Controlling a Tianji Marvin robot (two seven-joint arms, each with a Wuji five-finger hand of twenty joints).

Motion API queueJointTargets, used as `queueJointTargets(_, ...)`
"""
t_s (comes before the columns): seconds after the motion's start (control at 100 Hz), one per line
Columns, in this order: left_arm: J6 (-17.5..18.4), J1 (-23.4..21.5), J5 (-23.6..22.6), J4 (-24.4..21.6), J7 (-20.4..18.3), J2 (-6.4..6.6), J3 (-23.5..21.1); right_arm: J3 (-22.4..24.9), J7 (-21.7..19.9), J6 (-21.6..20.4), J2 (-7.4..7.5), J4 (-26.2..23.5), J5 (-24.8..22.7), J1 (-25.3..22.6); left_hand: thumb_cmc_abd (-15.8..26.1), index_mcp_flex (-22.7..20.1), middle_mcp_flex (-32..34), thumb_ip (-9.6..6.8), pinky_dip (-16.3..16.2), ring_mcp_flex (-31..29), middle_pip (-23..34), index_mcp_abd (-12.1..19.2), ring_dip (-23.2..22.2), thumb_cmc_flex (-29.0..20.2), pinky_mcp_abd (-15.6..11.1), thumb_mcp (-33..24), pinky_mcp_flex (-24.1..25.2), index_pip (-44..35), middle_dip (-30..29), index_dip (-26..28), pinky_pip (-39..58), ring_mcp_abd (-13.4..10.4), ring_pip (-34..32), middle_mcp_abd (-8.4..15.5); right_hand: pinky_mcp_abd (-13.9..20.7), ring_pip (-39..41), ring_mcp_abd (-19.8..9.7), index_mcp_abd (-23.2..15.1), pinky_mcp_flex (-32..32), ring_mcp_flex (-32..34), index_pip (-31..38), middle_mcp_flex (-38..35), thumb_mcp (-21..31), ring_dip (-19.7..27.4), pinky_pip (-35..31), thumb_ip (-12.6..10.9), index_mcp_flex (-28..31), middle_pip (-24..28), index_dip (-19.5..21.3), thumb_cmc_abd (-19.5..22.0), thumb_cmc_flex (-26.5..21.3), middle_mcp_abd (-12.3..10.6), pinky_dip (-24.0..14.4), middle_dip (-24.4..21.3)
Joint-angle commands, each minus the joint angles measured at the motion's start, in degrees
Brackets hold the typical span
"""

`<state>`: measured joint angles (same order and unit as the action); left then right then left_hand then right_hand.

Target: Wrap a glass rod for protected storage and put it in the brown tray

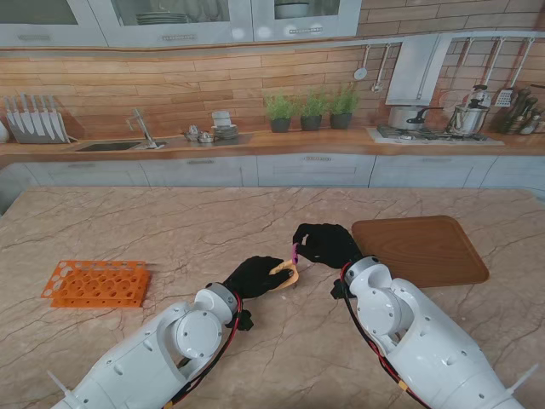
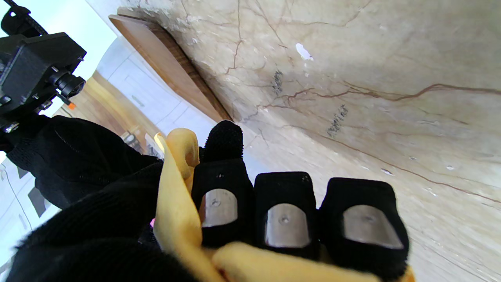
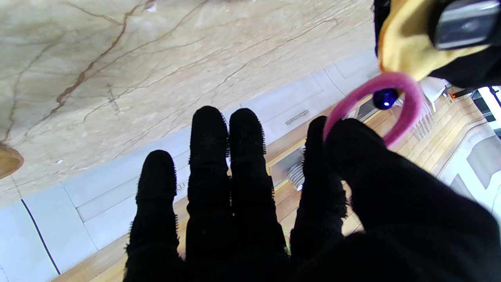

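From the stand, the bench is beige marble with brown veins, in a kitchen with a wood-plank wall, a sink, a knife rack, three potted herbs and a stove; no writing is readable. An orange rack lies at the left, the brown tray at the right. The left hand is closed on a yellow cloth; the right hand pinches a pink band beside it. The left wrist view shows curled fingers around the cloth, above veined marble. In the right wrist view the pink band loops from thumb and forefinger around a dark blue rod end that emerges from the cloth.
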<state>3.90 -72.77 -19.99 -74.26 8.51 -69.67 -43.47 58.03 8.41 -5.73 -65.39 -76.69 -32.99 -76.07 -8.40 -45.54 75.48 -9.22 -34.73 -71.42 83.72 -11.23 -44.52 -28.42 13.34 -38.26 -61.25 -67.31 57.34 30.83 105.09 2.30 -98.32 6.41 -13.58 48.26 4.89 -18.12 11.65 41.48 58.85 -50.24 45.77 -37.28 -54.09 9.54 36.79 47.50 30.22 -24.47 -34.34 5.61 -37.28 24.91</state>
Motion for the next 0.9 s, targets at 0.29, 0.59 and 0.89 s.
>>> queueJointTargets(0.29, 0.5, 0.0, 0.4, 0.1, 0.4, -0.46, 0.2, 0.4, -1.5, -2.0, 0.28, -1.2, -0.6, -1.0, -6.0, 0.8, 1.4, 6.01, 1.6, -1.5, 2.2, 0.9, 0.2, -3.0, 0.1, -4.7, -0.7, 0.4, 0.0, -3.8, 14.6, -1.8, -4.2, 1.2, -0.1, 1.6, 0.0, -1.3, -0.8, 0.3, 2.1, -2.5, 4.8, -0.4, -1.3, -1.4, 3.4, 0.8, -1.4, -0.6, -1.4, 1.0, -1.1, -0.2)
queueJointTargets(0.59, 0.4, 0.6, -0.9, 1.0, 2.0, -0.78, 0.7, -0.2, -1.2, -3.9, 0.99, -1.4, -4.9, -1.0, -12.5, 4.2, 1.2, 11.77, 4.8, -1.5, -2.8, -0.2, -0.7, 0.9, -2.3, 9.4, -0.7, 7.7, 2.7, 3.7, 14.6, -3.7, -1.2, 3.2, -0.7, 1.6, 0.7, -0.3, -0.9, 0.8, 1.7, -3.5, 6.4, -0.4, -1.1, -1.8, 4.3, 0.6, -2.1, -1.7, -0.7, 1.4, -0.9, -0.3)
queueJointTargets(0.89, -3.0, 0.3, 0.0, 0.1, 2.2, -1.16, 0.5, -0.9, -0.4, -5.0, 1.53, -1.8, -8.6, -0.9, -0.6, 4.4, 0.5, 10.04, 5.4, -1.5, -3.2, -0.2, -1.3, 4.8, -2.3, 35.9, -0.6, 9.0, 5.3, 5.1, 14.6, -4.2, -0.6, 3.1, -1.2, 1.9, 1.0, 0.6, -1.1, 1.2, 1.7, -3.9, 7.5, -0.5, -1.4, -2.3, 4.9, 0.8, -2.6, -2.4, -0.3, 1.9, -0.8, -0.2)
